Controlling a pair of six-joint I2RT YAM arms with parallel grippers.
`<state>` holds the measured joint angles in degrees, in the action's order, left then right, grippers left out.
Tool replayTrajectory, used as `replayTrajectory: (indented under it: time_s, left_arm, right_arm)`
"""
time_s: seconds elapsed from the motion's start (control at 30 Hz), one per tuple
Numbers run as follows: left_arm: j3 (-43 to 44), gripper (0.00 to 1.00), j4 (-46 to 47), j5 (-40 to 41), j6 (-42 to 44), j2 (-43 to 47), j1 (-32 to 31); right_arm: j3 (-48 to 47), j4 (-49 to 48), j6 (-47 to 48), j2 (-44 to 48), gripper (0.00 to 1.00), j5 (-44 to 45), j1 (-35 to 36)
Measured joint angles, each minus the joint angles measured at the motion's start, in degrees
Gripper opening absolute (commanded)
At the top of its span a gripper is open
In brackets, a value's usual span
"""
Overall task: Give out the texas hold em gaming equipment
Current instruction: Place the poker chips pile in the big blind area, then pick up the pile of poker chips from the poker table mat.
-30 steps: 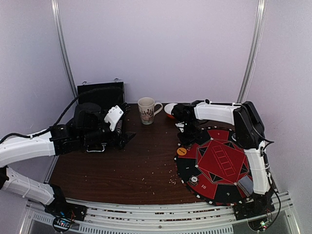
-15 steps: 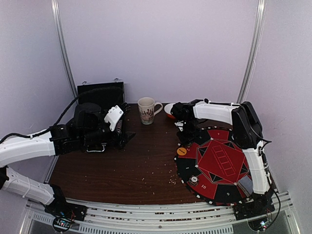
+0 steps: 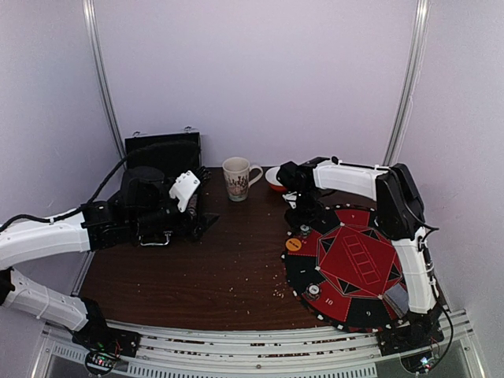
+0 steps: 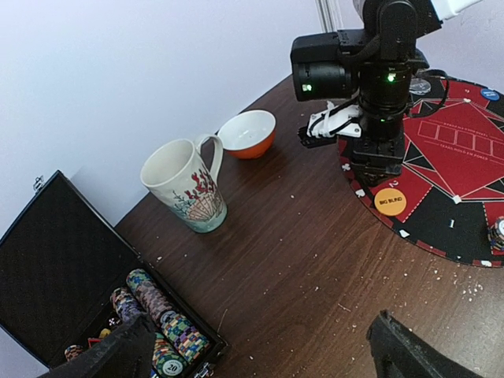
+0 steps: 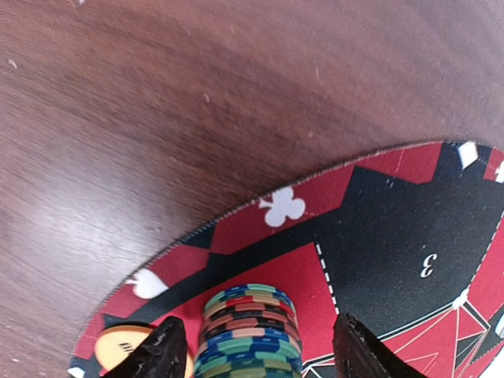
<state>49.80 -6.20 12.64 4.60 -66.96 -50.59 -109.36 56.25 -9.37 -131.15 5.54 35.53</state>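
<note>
Currently: right gripper point(image 5: 257, 335) open, fingers point(image 5: 165, 350) standing either side of a stack of chips point(image 5: 248, 307), a thin gap showing on each side, so not clamped. The stack sits upright on the red-and-black round mat point(image 5: 378, 236), near its edge, close to a white club mark point(image 5: 282, 206). Orange disc point(image 5: 118, 346) lies flat on the mat just beside the stack, partly hidden by one finger.

Left gripper point(image 4: 264, 339) spread wide, holding nothing, above the brown table point(image 4: 315, 260). Beside it: open black case point(image 4: 55, 260) with rows of chips point(image 4: 157, 315). Mug point(image 4: 185, 185) and bowl point(image 4: 248, 134) stand on the table beyond. Second stack point(image 3: 313, 291) and grey deck point(image 3: 396, 299) on the mat's near side.
</note>
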Motion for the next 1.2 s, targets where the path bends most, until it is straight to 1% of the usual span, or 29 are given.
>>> replayTrajectory:
  time_s: [0.1,0.13,0.17,0.23,0.27,0.3,0.43,0.57,0.67,0.73,0.87,0.97,1.03,1.13,1.2]
  left_arm:
    - [0.0,0.98,0.0,0.0,0.0,0.0,0.0]
    - [0.0,0.98,0.0,0.0,0.0,0.0,0.0]
    - [0.0,0.98,0.0,0.0,0.0,0.0,0.0]
    - [0.0,0.98,0.0,0.0,0.0,0.0,0.0]
    - [0.0,0.98,0.0,0.0,0.0,0.0,0.0]
    - [0.0,0.98,0.0,0.0,0.0,0.0,0.0]
    - [0.0,0.98,0.0,0.0,0.0,0.0,0.0]
    - [0.0,0.98,0.0,0.0,0.3,0.0,0.0]
    - [0.0,0.98,0.1,-0.1,0.4,-0.2,0.0]
    - [0.0,0.98,0.1,-0.3,0.4,-0.5,0.0]
    - [0.0,0.98,0.1,-0.9,0.4,-1.0,0.0]
    - [0.0,0.98,0.1,-1.1,0.4,-1.1,0.0]
    - [0.0,0.98,0.1,-1.1,0.4,-1.1,0.0]
    - [0.0,0.98,0.1,-1.1,0.4,-1.1,0.0]
    - [0.0,0.98,0.1,-1.1,0.4,-1.1,0.0]
  right_arm:
    - [-1.8,0.6,0.0,0.2,0.76,-0.2,0.1]
    - [-2.3,0.8,0.1,0.5,0.8,-0.3,0.2]
    - [-2.7,1.1,0.2,1.0,0.84,-0.4,0.4]
    - [-2.8,1.6,0.4,2.7,0.97,-0.6,0.7]
    - [-2.6,2.1,0.4,4.1,0.99,-0.8,1.0]
    - [-2.0,2.3,0.5,6.1,1.0,-0.9,1.5]
    - [6.7,2.4,-0.2,17.7,1.0,-1.0,5.0]
    - [19.1,1.8,-3.1,29.5,1.0,-2.3,10.8]
    - [28.3,1.4,-6.2,33.9,1.0,-3.6,15.1]
    - [34.1,0.3,-8.2,34.9,1.0,-4.9,16.5]
    - [42.4,-2.2,-11.6,34.9,1.0,-7.1,17.9]
    - [43.8,-3.8,-13.1,34.3,1.0,-7.7,19.0]
    - [43.9,-5.5,-13.4,33.7,0.98,-8.0,19.8]
    - [44.0,-7.5,-13.5,31.7,0.93,-8.6,20.6]
    - [44.2,-8.7,-13.5,29.9,0.87,-9.0,20.9]
